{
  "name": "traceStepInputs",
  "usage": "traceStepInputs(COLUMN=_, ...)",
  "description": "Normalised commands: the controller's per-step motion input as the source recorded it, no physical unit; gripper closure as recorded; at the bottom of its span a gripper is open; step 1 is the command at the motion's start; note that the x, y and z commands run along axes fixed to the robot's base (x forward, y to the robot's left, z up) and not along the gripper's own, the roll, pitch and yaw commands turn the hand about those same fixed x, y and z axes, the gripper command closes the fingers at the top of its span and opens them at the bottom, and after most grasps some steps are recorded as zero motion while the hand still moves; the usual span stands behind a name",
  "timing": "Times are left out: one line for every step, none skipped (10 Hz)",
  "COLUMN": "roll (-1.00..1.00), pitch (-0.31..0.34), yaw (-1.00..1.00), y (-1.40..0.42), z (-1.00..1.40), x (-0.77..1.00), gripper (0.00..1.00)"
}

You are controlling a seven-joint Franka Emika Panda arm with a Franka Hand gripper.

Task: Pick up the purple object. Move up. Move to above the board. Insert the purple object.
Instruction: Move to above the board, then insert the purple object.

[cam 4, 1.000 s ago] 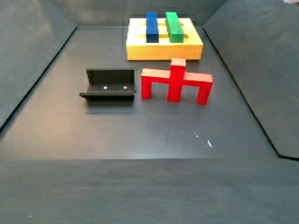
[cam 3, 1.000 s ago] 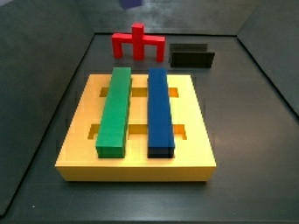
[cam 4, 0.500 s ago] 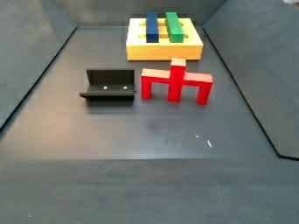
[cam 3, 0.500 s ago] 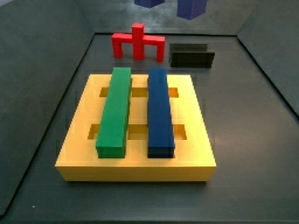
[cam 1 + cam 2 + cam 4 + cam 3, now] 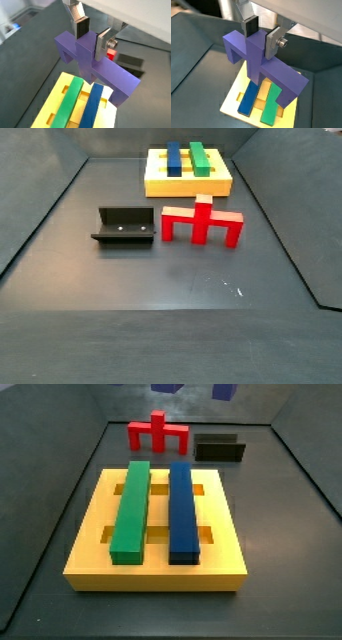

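In both wrist views my gripper [image 5: 92, 36] [image 5: 262, 34] is shut on the central stem of the purple object [image 5: 93, 62] [image 5: 254, 55]. The piece hangs in the air with its wide crossbar below the fingers. Under it lies the yellow board [image 5: 65, 111] [image 5: 236, 102], carrying a long green bar [image 5: 67, 105] and a long blue bar [image 5: 92, 107]. In a side view only small purple bits [image 5: 225, 390] show at the top edge, high behind the board [image 5: 154, 569]. The gripper itself is out of both side views.
A red piece [image 5: 156, 434] [image 5: 203, 221] of similar shape stands on the dark floor beyond the board. Next to it stands the dark fixture [image 5: 221, 448] [image 5: 124, 226]. Grey walls enclose the floor on all sides.
In a side view the purple bits at the top edge have spread wider; more of the held piece has come into view. Board, red piece and fixture have not moved.
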Motion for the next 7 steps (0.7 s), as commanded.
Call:
traceStepInputs(roll=0.05, pitch=0.163, yaw=1.0, y=-0.03, z=0.03, x=0.05, gripper=1.0)
traceStepInputs(roll=0.06, pitch=0.189, yaw=1.0, y=-0.03, z=0.03, x=0.05, gripper=1.0)
traceStepInputs(roll=0.07, pitch=0.224, yaw=0.9, y=-0.03, z=0.03, x=0.06, gripper=1.0)
traceStepInputs(roll=0.07, pitch=0.216, yaw=0.73, y=-0.03, z=0.03, x=0.07, gripper=1.0)
traceStepInputs(roll=0.07, pitch=0.185, yaw=0.35, y=-0.03, z=0.04, x=0.07, gripper=1.0)
traceStepInputs(roll=-0.24, pitch=-0.059, yaw=0.0, y=-0.31, z=-0.37, x=0.0, gripper=1.0)
traceStepInputs(roll=-0.18, pitch=-0.076, yaw=0.01, y=-0.52, z=-0.51, x=0.0, gripper=1.0)
